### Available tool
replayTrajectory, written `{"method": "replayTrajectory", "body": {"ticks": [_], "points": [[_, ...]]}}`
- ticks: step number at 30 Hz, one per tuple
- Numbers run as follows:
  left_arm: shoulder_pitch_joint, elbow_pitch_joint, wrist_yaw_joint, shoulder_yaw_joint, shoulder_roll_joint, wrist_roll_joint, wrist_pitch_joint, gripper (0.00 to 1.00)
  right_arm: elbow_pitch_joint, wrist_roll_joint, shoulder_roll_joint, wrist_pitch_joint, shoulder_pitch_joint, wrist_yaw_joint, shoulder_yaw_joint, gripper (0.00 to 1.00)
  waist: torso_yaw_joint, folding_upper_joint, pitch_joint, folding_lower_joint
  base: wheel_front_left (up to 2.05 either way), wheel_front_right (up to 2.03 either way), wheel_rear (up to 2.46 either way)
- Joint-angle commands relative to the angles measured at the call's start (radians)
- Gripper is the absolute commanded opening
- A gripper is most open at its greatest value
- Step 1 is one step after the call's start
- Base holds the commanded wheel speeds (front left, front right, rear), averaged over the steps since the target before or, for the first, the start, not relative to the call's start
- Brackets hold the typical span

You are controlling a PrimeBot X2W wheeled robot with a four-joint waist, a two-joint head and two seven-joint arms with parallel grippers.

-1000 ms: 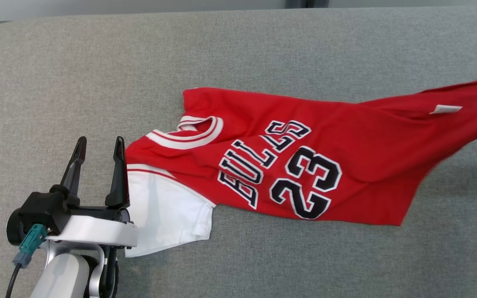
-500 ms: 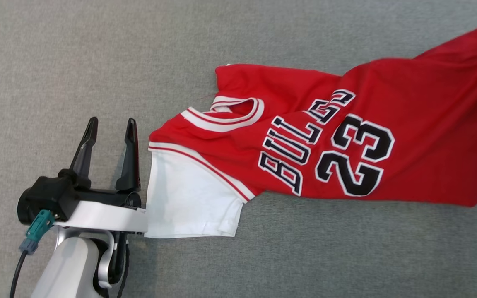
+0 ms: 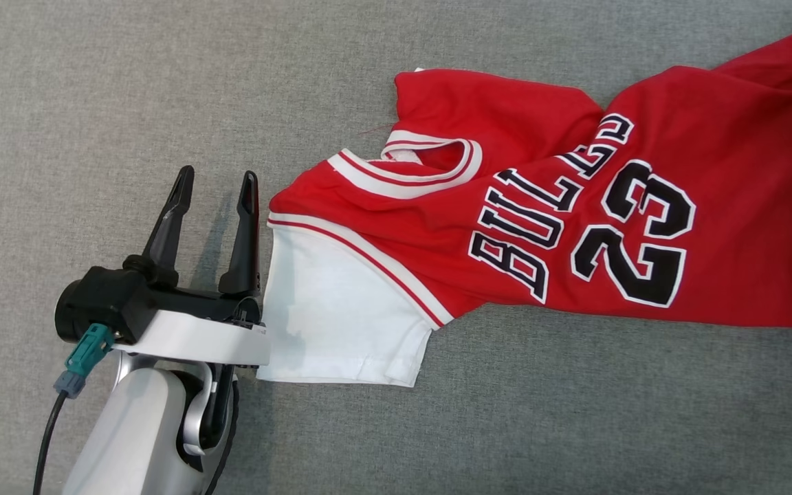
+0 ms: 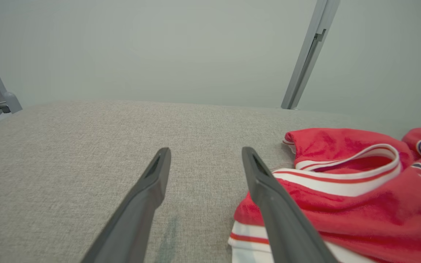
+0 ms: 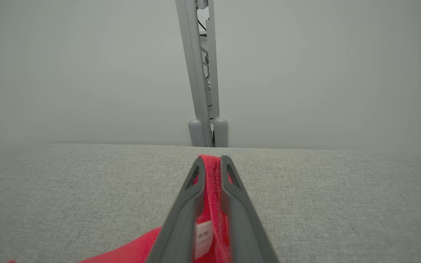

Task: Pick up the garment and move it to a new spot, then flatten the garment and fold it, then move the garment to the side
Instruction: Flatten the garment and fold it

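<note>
Red jersey (image 3: pixel 575 206) is laid centre-right in head view; its edge is pinched by the right gripper (image 5: pixel 212 160), left gripper (image 3: pixel 218 174) fingers are spread at lower left. Pull should be kept low, even.

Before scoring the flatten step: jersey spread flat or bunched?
Bunched, not flat: the jersey shows folds across the lettering, and one red edge is pinched in the shut right claw.
</note>
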Motion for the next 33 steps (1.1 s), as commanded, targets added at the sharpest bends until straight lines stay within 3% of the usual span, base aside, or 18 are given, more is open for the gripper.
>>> {"method": "replayTrajectory", "body": {"ticks": [1,6,12,17,28,33], "points": [[-0.016,0.003,-0.007,0.006,0.002,0.007,-0.005,1.00,0.011,0.008,0.003,-0.033,-0.005,0.000,0.010,1.00,-0.007,0.0000,-0.006,0.0000,0.00,0.00,0.00],[0.008,0.009,-0.011,0.024,-0.002,0.020,-0.005,1.00,0.023,0.024,0.021,-0.130,0.049,0.000,0.040,1.00,-0.038,0.0000,-0.037,0.0000,0.00,0.00,0.00],[0.038,0.021,-0.014,0.040,0.008,0.027,-0.005,1.00,-0.082,0.003,0.041,-0.181,0.178,0.000,0.037,1.00,-0.078,0.0000,-0.091,0.0000,0.00,0.00,0.00],[0.071,0.030,-0.010,0.046,0.019,0.027,-0.005,1.00,-0.224,-0.064,0.080,-0.185,0.338,0.000,-0.035,1.00,-0.104,0.0000,-0.144,0.0000,0.00,0.00,0.00],[0.175,0.007,0.018,0.053,0.046,0.010,0.028,1.00,-0.495,-0.201,0.244,-0.158,0.720,0.000,-0.189,1.00,-0.148,0.0000,-0.260,0.0000,0.00,0.00,0.00],[0.198,-0.005,0.025,0.053,0.051,0.006,0.038,1.00,-0.576,-0.225,0.286,-0.119,0.808,0.000,-0.215,1.00,-0.155,0.0000,-0.276,0.0000,0.00,0.00,0.00]]}}
